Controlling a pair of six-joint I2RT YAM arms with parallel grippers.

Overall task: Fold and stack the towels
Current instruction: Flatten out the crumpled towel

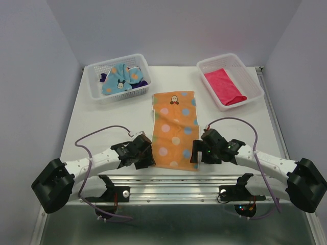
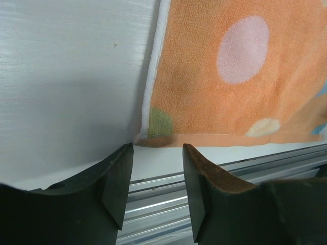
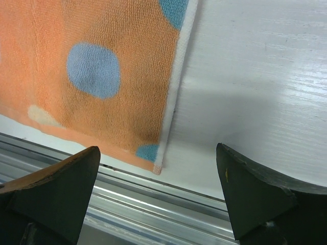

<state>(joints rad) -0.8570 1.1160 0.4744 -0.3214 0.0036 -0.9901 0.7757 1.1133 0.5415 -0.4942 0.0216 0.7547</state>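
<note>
An orange towel [image 1: 175, 130] with pale and blue spots and a small cartoon figure lies flat and unfolded in the middle of the table. My left gripper [image 1: 151, 161] sits low at its near left corner. In the left wrist view the jaws [image 2: 158, 148] are narrowed but still apart, nothing between them, with the towel corner [image 2: 153, 133] just ahead of the tips. My right gripper [image 1: 196, 154] is at the near right corner, wide open [image 3: 157, 150], straddling the towel corner [image 3: 157, 164] without touching it.
A white basket [image 1: 117, 58] at the back left holds a light blue spotted towel [image 1: 118, 79] and a dark purple one [image 1: 142, 82]. A second white basket [image 1: 230, 58] at the back right holds a folded pink-red towel [image 1: 225, 86]. An aluminium rail [image 1: 173, 179] runs along the near edge.
</note>
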